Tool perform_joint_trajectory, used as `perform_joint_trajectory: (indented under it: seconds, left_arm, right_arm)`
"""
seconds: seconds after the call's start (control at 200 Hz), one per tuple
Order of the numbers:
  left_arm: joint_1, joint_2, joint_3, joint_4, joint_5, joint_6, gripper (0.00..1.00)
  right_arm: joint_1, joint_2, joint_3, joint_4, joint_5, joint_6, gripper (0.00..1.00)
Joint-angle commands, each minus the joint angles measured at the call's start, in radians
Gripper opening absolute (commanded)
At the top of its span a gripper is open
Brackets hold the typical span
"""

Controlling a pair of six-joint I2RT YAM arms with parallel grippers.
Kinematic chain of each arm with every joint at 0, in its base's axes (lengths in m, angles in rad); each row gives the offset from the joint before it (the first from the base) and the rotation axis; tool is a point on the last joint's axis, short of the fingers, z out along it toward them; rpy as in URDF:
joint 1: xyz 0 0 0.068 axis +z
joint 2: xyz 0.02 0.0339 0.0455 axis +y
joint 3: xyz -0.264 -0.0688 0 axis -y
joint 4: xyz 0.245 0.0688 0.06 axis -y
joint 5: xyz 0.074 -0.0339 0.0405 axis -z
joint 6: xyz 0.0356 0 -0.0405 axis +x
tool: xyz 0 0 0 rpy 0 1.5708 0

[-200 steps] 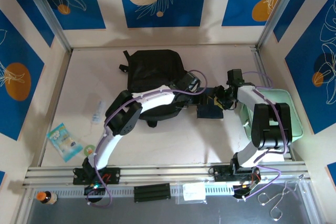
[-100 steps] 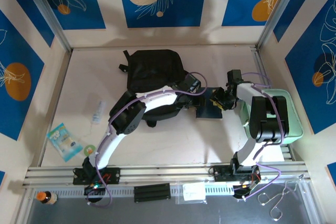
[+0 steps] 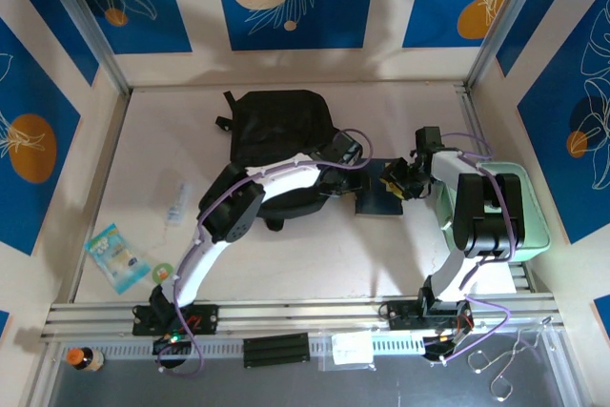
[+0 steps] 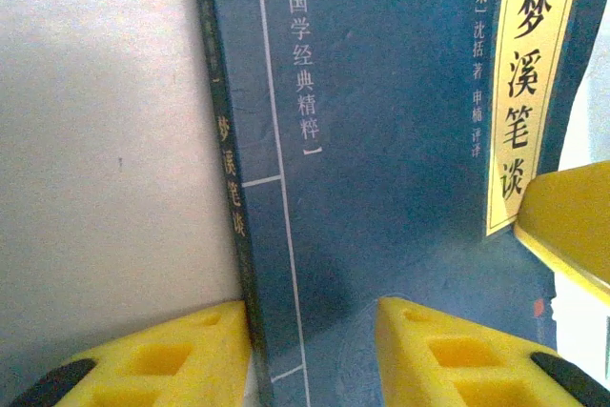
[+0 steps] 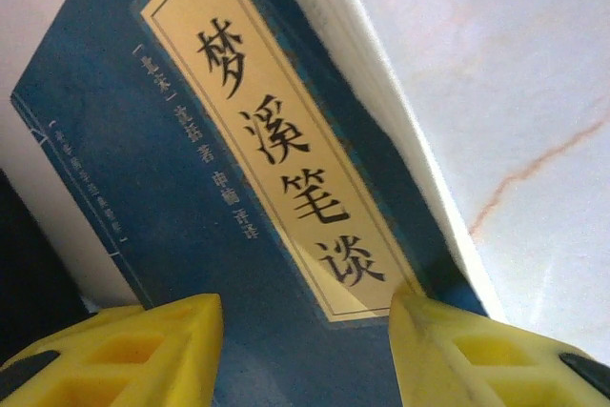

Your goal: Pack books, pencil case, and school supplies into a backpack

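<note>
A dark navy book with a yellow title strip lies flat on the table, just right of the black backpack. My left gripper is open at the book's left edge. In the left wrist view the left gripper straddles the book's spine, one finger on the table and one over the cover. My right gripper is open over the book's right side. In the right wrist view the right gripper hovers low over the book cover, its right finger near the white page edge. The other books are hidden.
A mint green box stands at the right, behind the right arm. A snack packet and a small clear packet lie at the left. A small bottle sits below the front rail.
The right arm has folded in and its gripper has edged left onto the book. The left gripper has shifted only slightly. The book has barely moved.
</note>
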State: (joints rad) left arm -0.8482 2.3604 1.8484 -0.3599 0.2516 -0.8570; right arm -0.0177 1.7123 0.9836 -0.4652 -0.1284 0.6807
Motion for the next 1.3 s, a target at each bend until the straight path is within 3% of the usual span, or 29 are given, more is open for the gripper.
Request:
perform_joint_trajectory:
  seconds: [0.0,0.125,0.305,0.49,0.83,1.025,1.295]
  left_arm:
    - [0.009,0.048,-0.002,0.072,0.064,-0.029,0.38]
    - [0.014,0.040,-0.010,0.043,0.034,-0.015,0.37]
    - [0.027,0.031,-0.046,0.034,0.006,-0.010,0.37]
    - [0.029,0.036,-0.048,0.038,0.012,-0.015,0.37]
    - [0.028,0.046,-0.038,0.115,0.133,-0.071,0.38]
    - [0.029,0.007,-0.031,0.224,0.257,-0.109,0.38]
    - [0.029,-0.120,-0.052,0.229,0.265,-0.071,0.33]
  right_arm:
    - [-0.011,0.041,-0.025,0.007,-0.102,0.016,0.50]
    - [-0.028,0.011,-0.022,0.015,-0.109,0.011,0.48]
    - [-0.016,-0.078,0.014,-0.062,0.085,-0.048,0.49]
    - [-0.007,-0.047,0.029,-0.111,0.207,-0.090,0.51]
    - [-0.009,0.033,0.029,-0.091,0.094,-0.090,0.35]
    - [-0.031,0.046,0.018,-0.063,0.009,-0.073,0.31]
    - [-0.051,0.037,0.003,-0.048,-0.020,-0.067,0.30]
